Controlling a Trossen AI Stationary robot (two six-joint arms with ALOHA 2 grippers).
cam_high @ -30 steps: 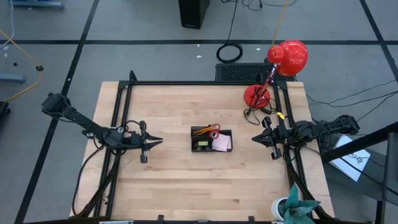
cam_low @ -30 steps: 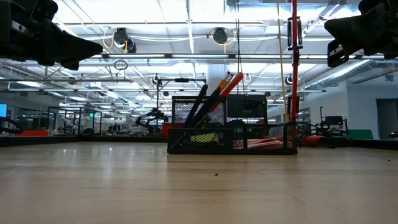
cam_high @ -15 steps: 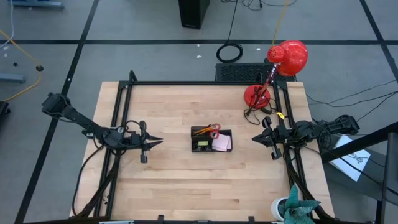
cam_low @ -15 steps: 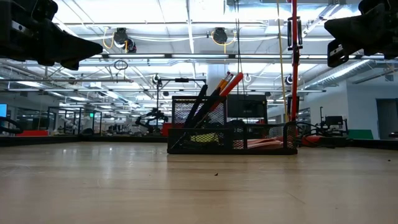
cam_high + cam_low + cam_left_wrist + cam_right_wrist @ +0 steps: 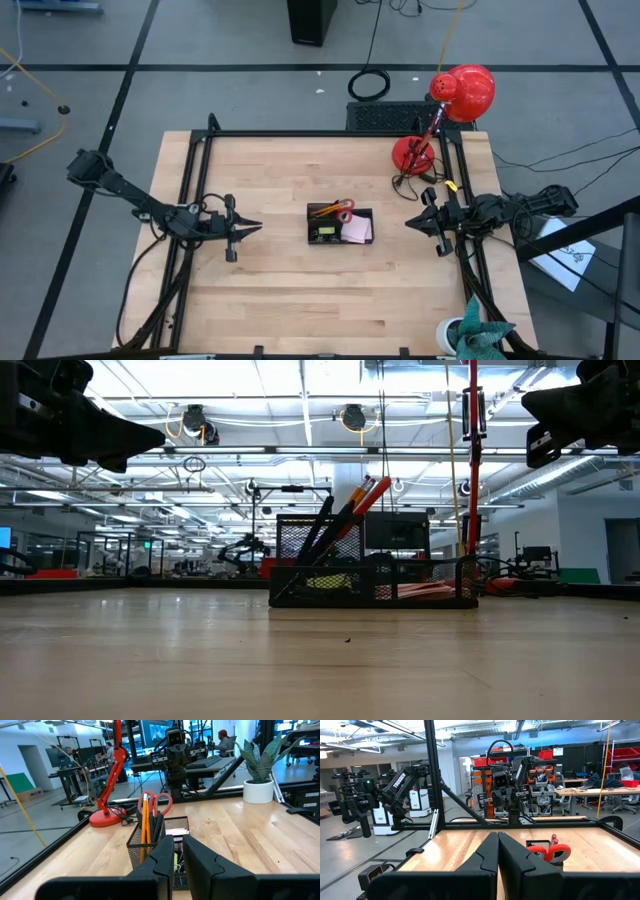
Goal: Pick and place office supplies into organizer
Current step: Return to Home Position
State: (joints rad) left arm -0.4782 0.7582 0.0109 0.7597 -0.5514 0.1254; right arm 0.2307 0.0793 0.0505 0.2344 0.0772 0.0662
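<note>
High view puts the organizer [image 5: 309,228] near the middle of the desk [image 5: 270,290], about halfway between the two arms. The red-handled scissors [image 5: 345,206] and the pencils and pens [image 5: 325,210] stand in its taller section toward the far edge. The pink sticky-note pad [image 5: 357,230] lies flat in the low compartment on the right. No loose supply shows on the wood, so the sorting looks finished. The left gripper [image 5: 250,228] hangs above the desk near the left edge, aimed at the organizer and well apart from it. Its fingers are drawn close with only a slit between them and hold nothing. The right gripper [image 5: 412,222] hangs near the right edge, also facing inward, with its fingers pressed together and empty. A red desk lamp [image 5: 465,92] stands at the far right corner, away from the work. The organizer is probably light wire mesh that would slide at a nudge, so it is best gripped across a stiff wall. The scissors and pencils are rigid but lean loosely and could tip. The pad is thin and soft, so it is best pinched at an edge.
</note>
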